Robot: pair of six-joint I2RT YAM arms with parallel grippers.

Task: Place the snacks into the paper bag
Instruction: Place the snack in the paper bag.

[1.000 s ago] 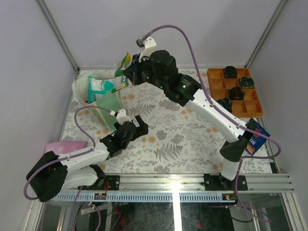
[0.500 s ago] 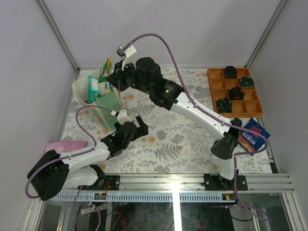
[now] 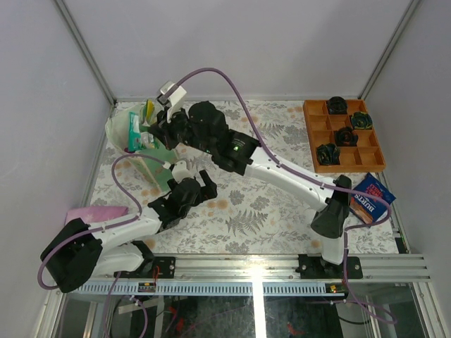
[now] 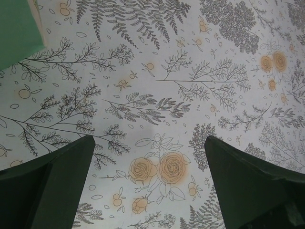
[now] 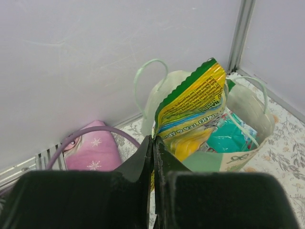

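Note:
My right gripper (image 5: 153, 139) is shut on the edge of a yellow and green snack packet (image 5: 193, 112). It holds the packet over the open mouth of the paper bag (image 5: 252, 112), partly below the rim. A teal packet (image 5: 234, 136) lies inside. From above, the packet (image 3: 149, 110) sticks up at the paper bag (image 3: 117, 134) in the far left corner, with the right gripper (image 3: 156, 124) beside it. A blue BURTS crisp bag (image 3: 371, 197) lies at the right edge. My left gripper (image 3: 202, 184) hovers open over the floral cloth (image 4: 152, 95), nothing between its fingers (image 4: 57, 181).
An orange compartment tray (image 3: 352, 156) with dark round objects stands at the far right. A flat pink cartoon item (image 3: 95, 213) lies at the left edge, also seen behind the right fingers (image 5: 93, 150). The bag's mint-green side (image 4: 16, 26) is close to the left gripper.
The right arm has swung left with the yellow-green packet, bringing it further over the bag's opening. The left arm has not moved.

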